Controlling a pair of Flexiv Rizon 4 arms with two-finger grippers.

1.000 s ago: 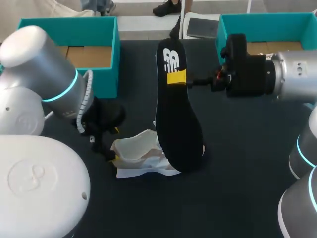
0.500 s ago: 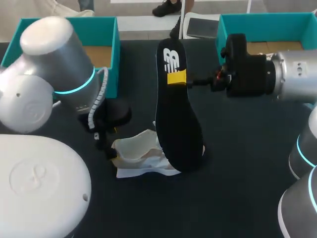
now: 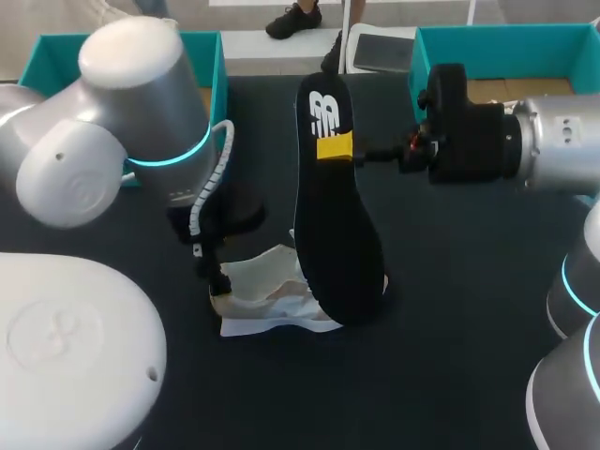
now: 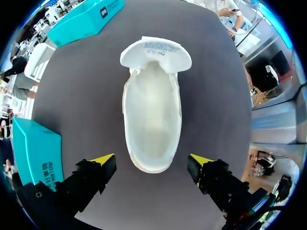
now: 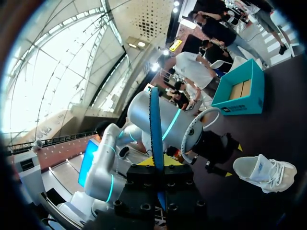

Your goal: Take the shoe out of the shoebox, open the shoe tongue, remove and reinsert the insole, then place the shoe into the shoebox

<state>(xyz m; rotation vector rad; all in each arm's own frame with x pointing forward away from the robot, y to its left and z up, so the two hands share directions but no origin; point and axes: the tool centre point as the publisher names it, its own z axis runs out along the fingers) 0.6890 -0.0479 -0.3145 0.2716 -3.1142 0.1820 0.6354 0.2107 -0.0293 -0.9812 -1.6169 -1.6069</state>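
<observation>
Two arms are over the dark table [image 3: 450, 356], and each one has a different thing in front of it. Your right gripper [image 3: 335, 148] comes in from the right and is clamped on the black insole [image 3: 336, 234]. One yellow tip lies flat against the face you see from the head view. In the right wrist view the insole [image 5: 156, 129] runs edge-on straight up between the two tips of that gripper [image 5: 157, 163], so you have it pinched from both sides. The insole stands steeply, narrow end up and far, wide end down by the right side of the white shoe [image 3: 272, 300]. You cannot tell whether that lower end touches the shoe or the table.

The shoe is out of its box and sits upright on the table near the middle. Your left gripper [image 3: 217, 286] hangs over the shoe's left end. In the left wrist view the fingers of this gripper [image 4: 152, 158] are spread wide and hold nothing. The heel of the shoe [image 4: 151, 110] lies between them, with a gap on each side. You look straight down into the bare opening, and the tongue is folded out at the end away from the fingers.

A teal shoebox [image 3: 217, 66] sits at the far left, largely behind the left arm [image 3: 150, 112], and a second teal shoebox [image 3: 506, 33] sits at the far right
</observation>
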